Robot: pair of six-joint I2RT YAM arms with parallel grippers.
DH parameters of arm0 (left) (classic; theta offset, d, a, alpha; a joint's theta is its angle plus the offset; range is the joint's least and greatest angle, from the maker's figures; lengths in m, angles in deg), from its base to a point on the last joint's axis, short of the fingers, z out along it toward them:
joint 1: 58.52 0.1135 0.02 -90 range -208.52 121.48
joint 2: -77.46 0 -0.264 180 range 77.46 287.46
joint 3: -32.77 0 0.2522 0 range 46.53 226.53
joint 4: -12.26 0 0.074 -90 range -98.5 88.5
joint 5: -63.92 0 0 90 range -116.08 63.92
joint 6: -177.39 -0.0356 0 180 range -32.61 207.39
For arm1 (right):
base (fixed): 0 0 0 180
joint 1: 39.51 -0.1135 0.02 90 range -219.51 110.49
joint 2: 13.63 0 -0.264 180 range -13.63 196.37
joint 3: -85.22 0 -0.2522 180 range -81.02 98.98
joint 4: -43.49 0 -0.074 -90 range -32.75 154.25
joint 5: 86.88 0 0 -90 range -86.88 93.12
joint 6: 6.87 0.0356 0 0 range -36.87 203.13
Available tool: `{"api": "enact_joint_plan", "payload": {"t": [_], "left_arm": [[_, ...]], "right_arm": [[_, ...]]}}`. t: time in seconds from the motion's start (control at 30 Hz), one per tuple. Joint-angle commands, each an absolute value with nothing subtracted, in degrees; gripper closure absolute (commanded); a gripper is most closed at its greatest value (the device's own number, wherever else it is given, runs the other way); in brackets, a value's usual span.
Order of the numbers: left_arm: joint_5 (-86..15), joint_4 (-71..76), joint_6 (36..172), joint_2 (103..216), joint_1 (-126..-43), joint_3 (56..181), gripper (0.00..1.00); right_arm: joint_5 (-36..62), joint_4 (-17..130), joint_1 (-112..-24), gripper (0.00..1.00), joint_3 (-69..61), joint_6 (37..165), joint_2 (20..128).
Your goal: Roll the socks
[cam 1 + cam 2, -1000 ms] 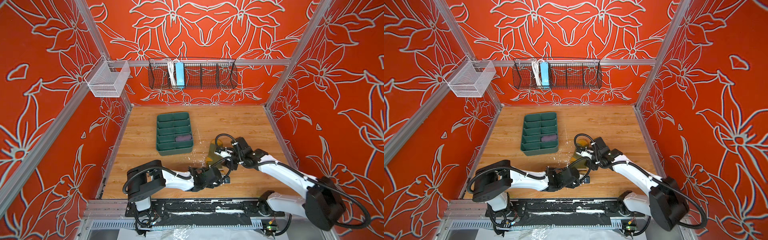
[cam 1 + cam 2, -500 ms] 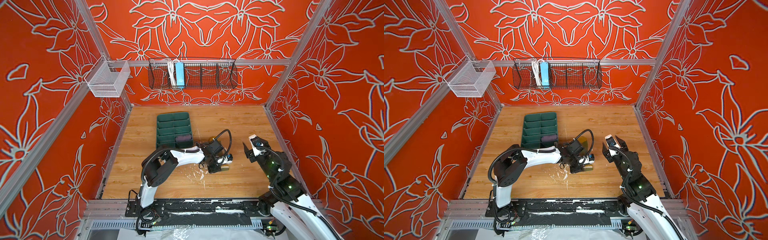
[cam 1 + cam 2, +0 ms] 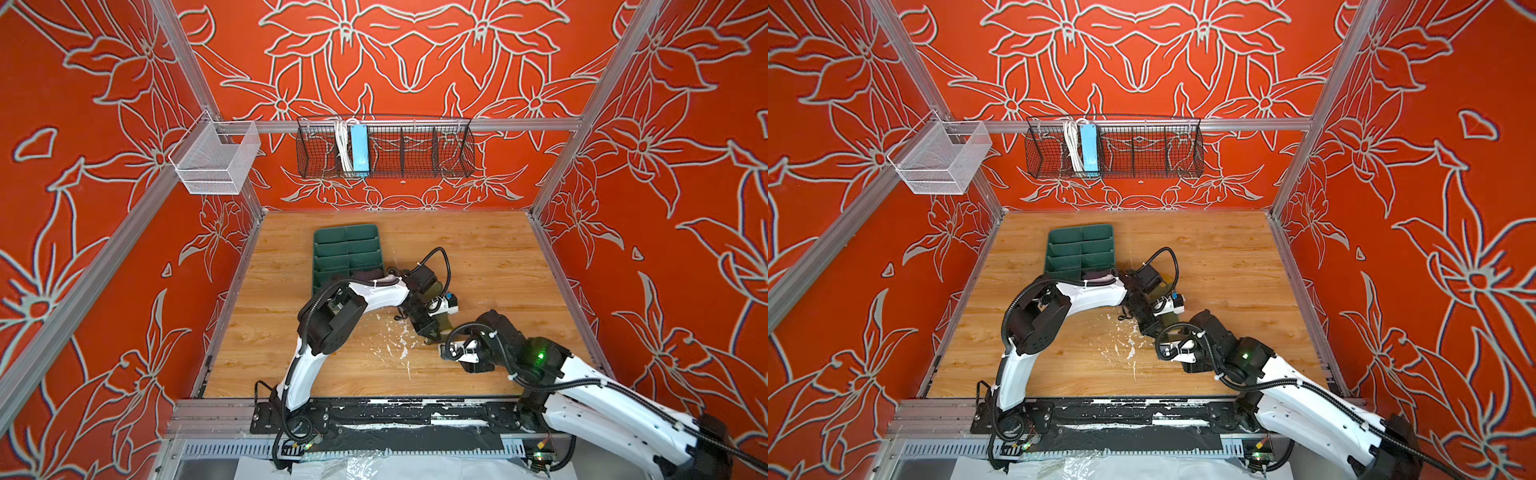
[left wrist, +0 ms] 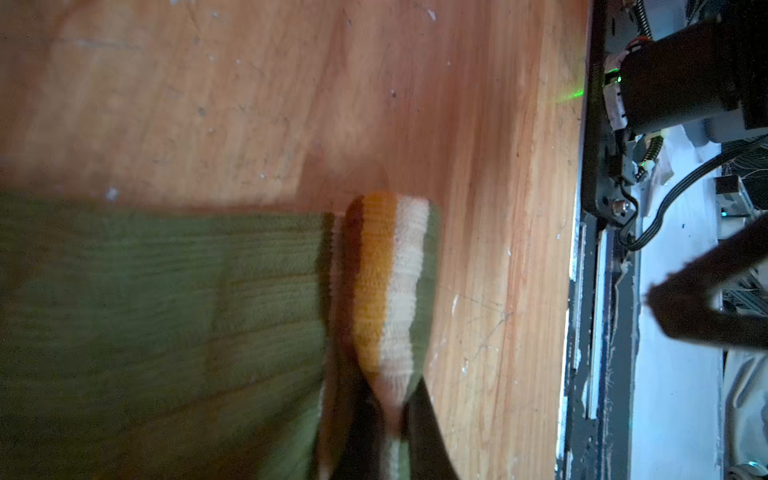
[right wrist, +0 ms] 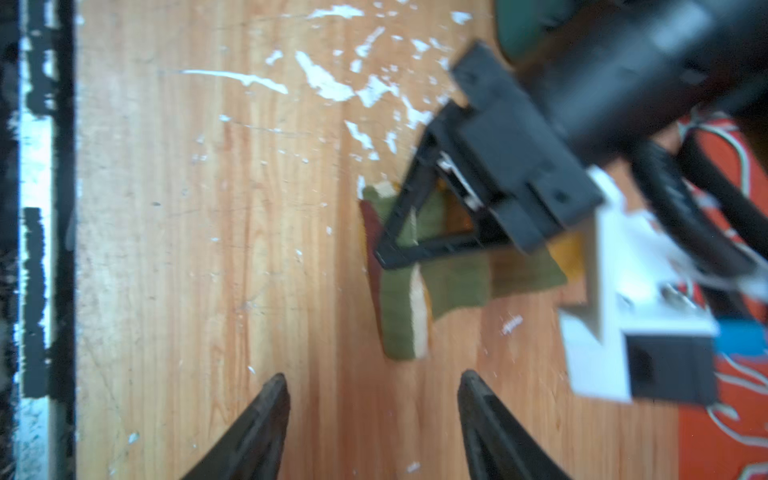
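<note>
Near right hand (image 5: 372, 384), left hand (image 5: 382, 254) pinches olive sock (image 5: 399, 328).

olive green sock (image 4: 166, 311): flat on the wooden table (image 4: 291, 104), right of centre, near half. Its cuff end (image 4: 386, 282), striped brown, mustard and cream, is folded back over the body and raised off it. Mostly hidden in both top views. purple sock (image 3: 1096, 274): bunched in the near right compartment of the dark green tray (image 3: 1079, 245), partly hidden.
</note>
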State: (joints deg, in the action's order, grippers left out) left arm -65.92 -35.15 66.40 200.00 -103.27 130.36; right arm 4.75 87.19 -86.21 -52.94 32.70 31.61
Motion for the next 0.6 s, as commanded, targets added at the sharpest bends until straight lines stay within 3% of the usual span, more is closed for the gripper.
{"api": "enact_joint_plan", "payload": {"t": [0.0,0.37,0.57], "left_arm": [[-58.42,-45.1,66.75,206.04,-104.4,126.68,1.0],[-57.63,-45.38,66.65,205.33,-104.39,126.69,1.0],[-56.14,-43.43,66.9,202.72,-104.42,125.49,1.0]], "right_arm": [[1.7,78.5,-87.53,0.34,-55.32,29.51,35.63],[-4.35,63.34,-87.61,0.38,-57.95,29.9,48.55],[-4.15,64.96,-87.66,0.52,-57.53,30.32,53.32]]}}
